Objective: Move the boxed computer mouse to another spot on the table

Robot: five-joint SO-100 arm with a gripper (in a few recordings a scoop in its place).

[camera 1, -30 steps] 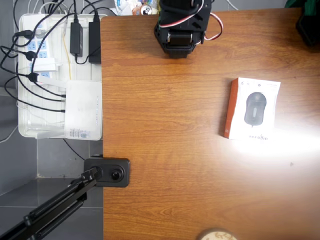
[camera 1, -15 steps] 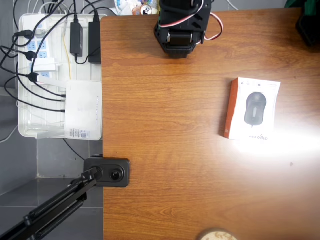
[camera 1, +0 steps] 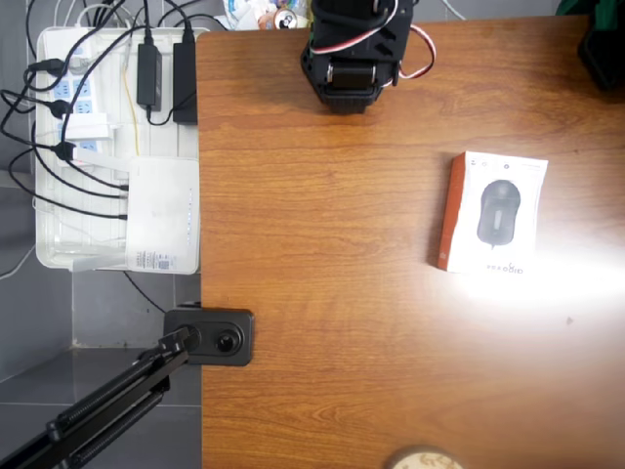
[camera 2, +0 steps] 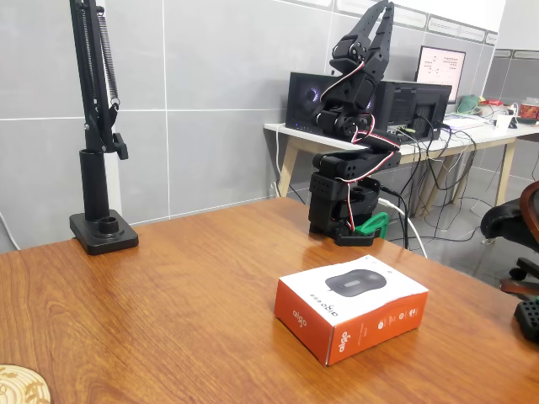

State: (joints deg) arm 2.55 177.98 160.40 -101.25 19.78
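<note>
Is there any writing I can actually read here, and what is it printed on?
"aigo", as best it reads, white on the orange side of the boxed computer mouse in the fixed view; it appears twice there.
Small dark lettering on the box's white face: too small to read.
Label on the white router-like box: too small to read.
Monitor screen in the background: text blurred.

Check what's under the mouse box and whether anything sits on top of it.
The boxed computer mouse lies flat on the bare wood table, printed face up, with nothing on top. Whatever is beneath its base is covered. The gripper is raised above the arm's base, well clear of it.
</note>
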